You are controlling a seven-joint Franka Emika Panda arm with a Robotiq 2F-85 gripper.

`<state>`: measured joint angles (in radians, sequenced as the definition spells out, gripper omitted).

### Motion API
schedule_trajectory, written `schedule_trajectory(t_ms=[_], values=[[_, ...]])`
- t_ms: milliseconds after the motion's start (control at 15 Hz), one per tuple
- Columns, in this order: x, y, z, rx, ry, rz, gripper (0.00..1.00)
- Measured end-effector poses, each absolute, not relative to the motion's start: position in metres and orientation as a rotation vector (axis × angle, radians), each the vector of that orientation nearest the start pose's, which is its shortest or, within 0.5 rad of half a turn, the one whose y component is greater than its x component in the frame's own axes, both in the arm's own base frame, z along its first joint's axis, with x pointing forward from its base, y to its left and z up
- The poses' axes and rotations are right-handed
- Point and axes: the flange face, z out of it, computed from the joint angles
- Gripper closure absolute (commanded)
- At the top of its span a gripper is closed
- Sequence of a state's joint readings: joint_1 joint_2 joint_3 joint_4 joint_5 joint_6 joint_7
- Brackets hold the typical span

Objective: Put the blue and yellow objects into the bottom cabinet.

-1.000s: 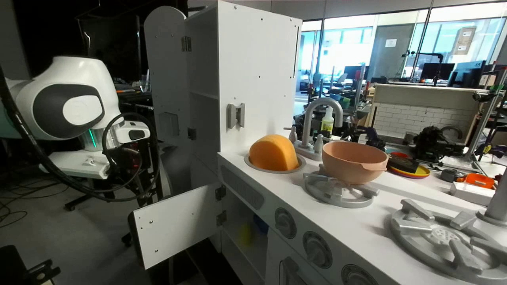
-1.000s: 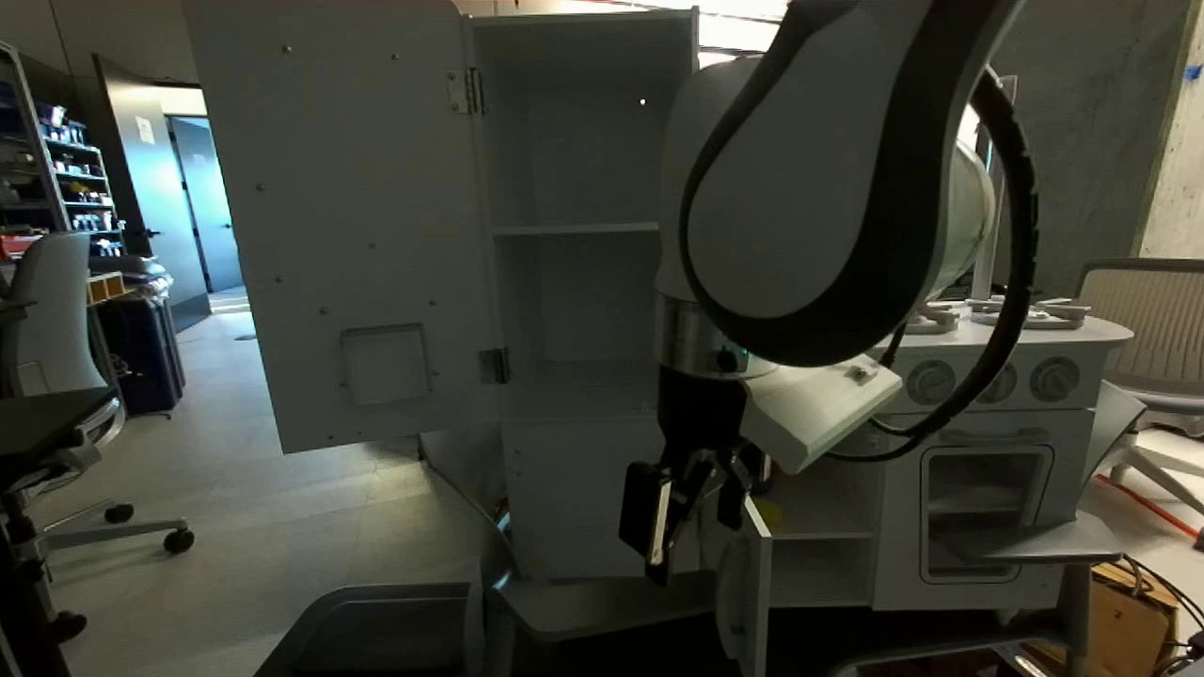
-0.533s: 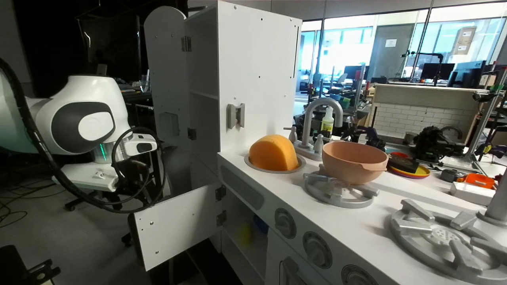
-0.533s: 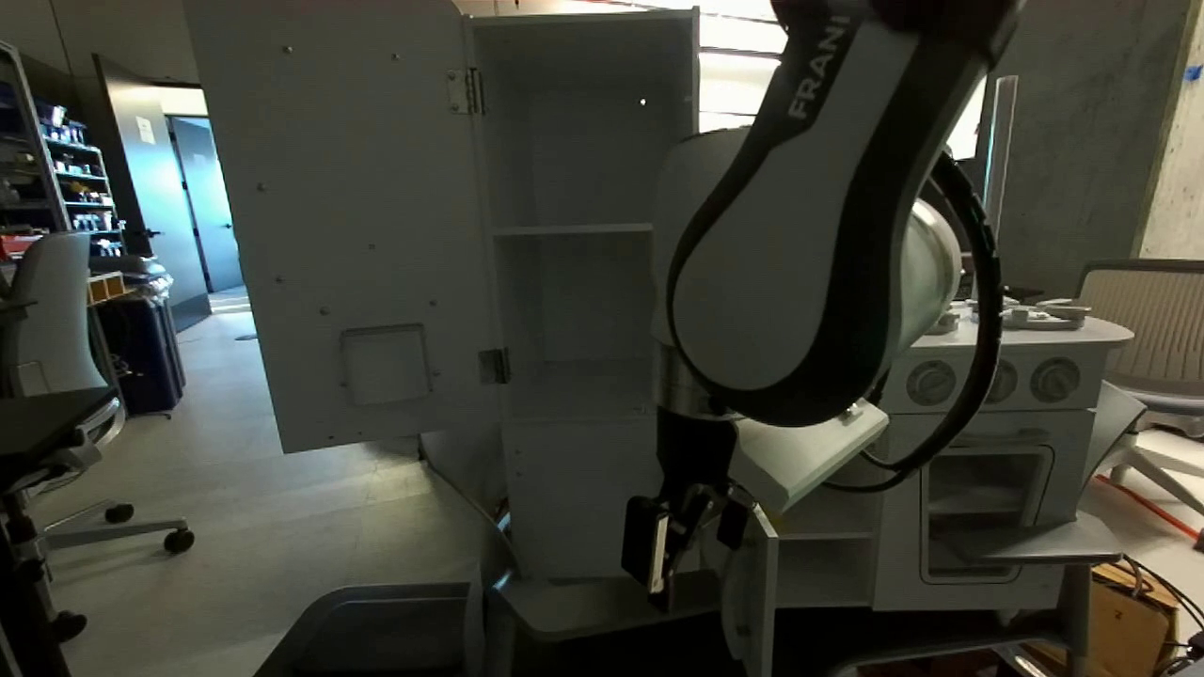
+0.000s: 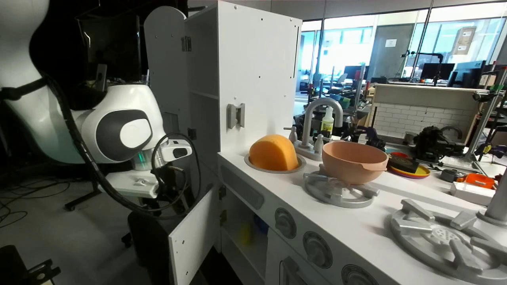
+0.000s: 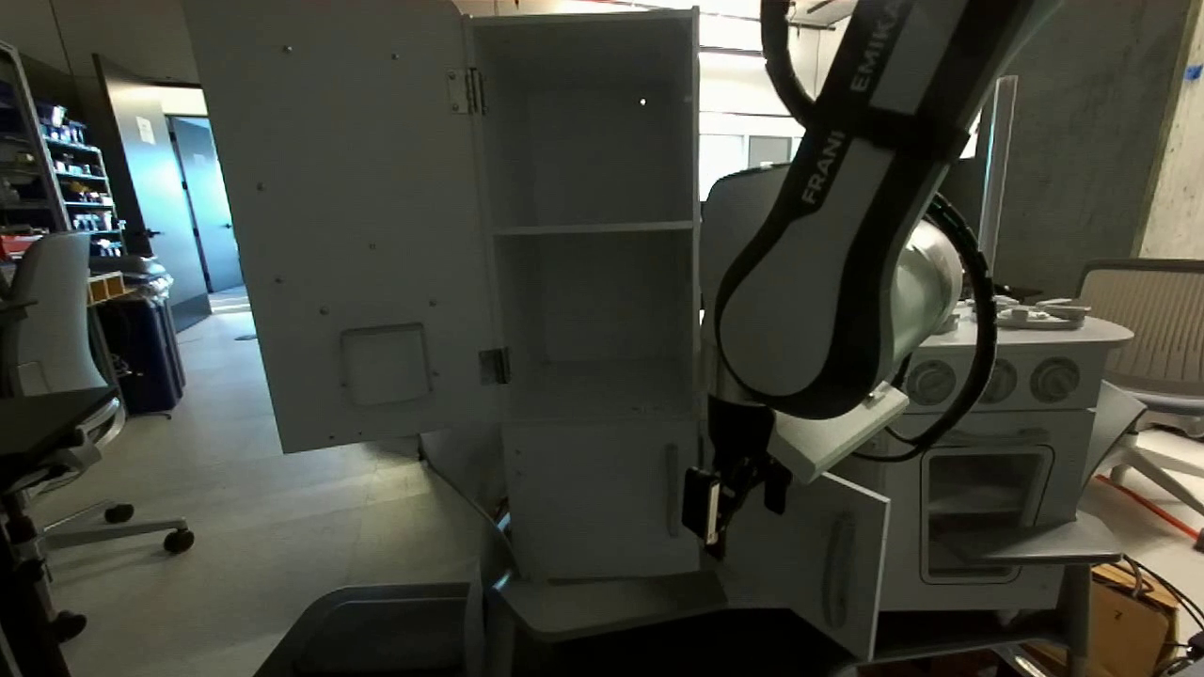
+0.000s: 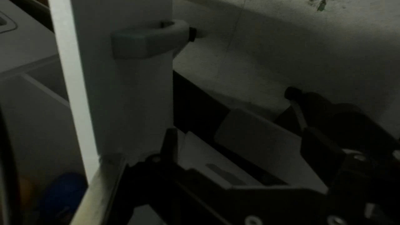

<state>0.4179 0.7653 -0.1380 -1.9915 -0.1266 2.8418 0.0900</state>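
The yellow object (image 5: 245, 234) and the blue object (image 5: 260, 224) sit inside the bottom cabinet (image 5: 253, 253). In the wrist view the blue object (image 7: 64, 193) shows dim at the lower left, past the door edge. The bottom cabinet's white door (image 5: 194, 243) stands partly open; its outer face with the handle (image 6: 837, 569) shows in an exterior view. My gripper (image 6: 743, 517) is open and empty, on the door's outer side. In the wrist view my gripper (image 7: 243, 150) overlaps the lower door (image 7: 125, 93); contact cannot be told.
The tall upper cabinet (image 6: 602, 282) has its door (image 6: 357, 235) swung open. An orange dome (image 5: 273, 152) sits in the sink, and a tan bowl (image 5: 354, 162) on a burner. A grey bin (image 6: 376, 621) stands on the floor.
The arm has moved down and toward the kitchen unit. The bottom cabinet door has swung partway toward closed. The yellow and blue objects have not moved. The gripper stays open.
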Motion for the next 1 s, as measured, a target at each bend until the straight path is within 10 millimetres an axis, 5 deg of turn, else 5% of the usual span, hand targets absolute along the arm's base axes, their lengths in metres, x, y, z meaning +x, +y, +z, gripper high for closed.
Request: schedule_trajectory(t_ms=[600,1000], values=[[0.637,0.067,0.085,-3.319,-0.33,-0.213,0.0],[0.643,0.06,0.075,-3.327,-0.253,-0.234,0.0]])
